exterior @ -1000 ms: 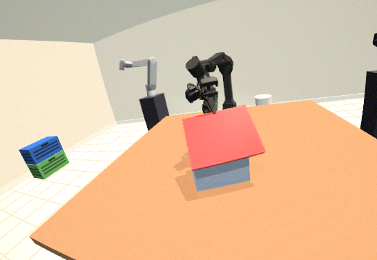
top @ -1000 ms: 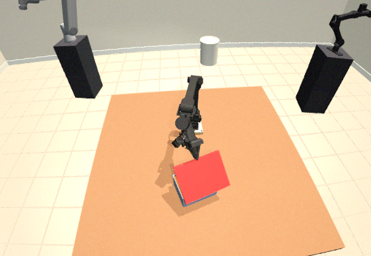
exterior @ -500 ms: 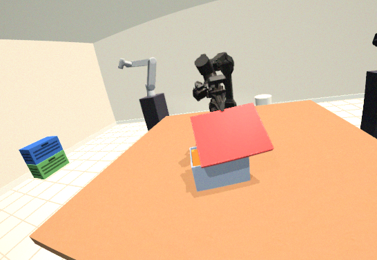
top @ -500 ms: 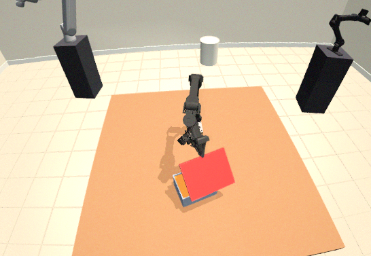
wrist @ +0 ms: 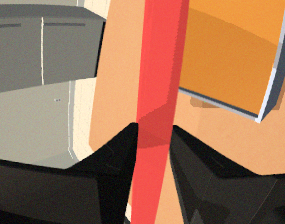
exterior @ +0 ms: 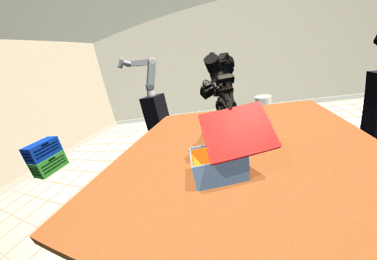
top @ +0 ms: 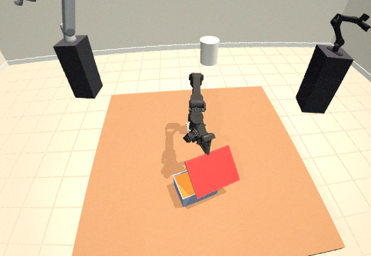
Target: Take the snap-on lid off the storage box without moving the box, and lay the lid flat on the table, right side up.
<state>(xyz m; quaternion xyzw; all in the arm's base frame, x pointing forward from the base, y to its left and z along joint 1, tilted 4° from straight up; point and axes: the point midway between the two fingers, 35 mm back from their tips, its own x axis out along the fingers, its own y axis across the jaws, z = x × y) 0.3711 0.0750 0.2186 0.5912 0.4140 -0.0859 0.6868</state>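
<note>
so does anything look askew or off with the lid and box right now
The red lid is askew: held by one edge in the gripper, it tilts over the blue box, covering only part of it and leaving the orange interior exposed on one side. Nothing looks spilled or damaged.

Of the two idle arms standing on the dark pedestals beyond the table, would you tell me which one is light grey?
The arm on the pedestal at the left of the top view is light grey; the other arm on the right pedestal is black.
</note>
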